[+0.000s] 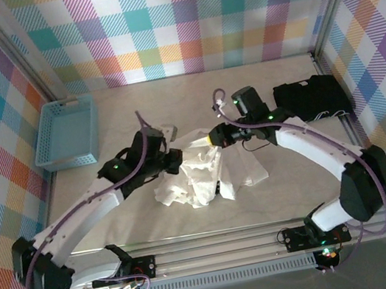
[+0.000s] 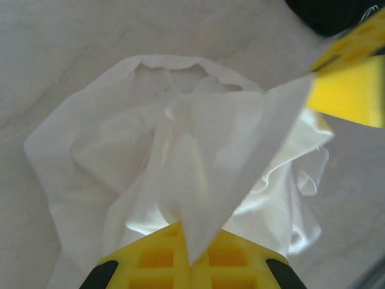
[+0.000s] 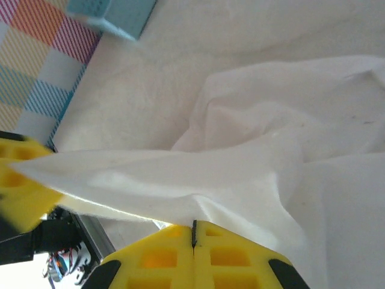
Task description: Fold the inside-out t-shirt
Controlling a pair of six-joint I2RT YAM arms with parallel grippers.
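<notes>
1. Top external view: inside-out t-shirt bunched in a crumpled white heap mid-worktop, between the two arms, well apart from blue basket and black garment.
2. Clamped tight on a raised fold of the cloth: left hand, fingers pressed together with fabric coming out of the seam between them. Pinched just as firmly on another fold: right hand. A taut band of fabric stretched between the two.
3. Probably light, thin, limp and a little slick. No stiffness to keep a shape, so likely to sag, bunch and slide out of a shallow pinch.
4. Best taken at hem, shoulder seam or collar, where doubled layers should give more bite. A judgement only.
5. Hard to make out: which part of the shirt sits in either grip, where sleeves and collar lie, how many layers are caught. Underside of the heap hidden.
</notes>
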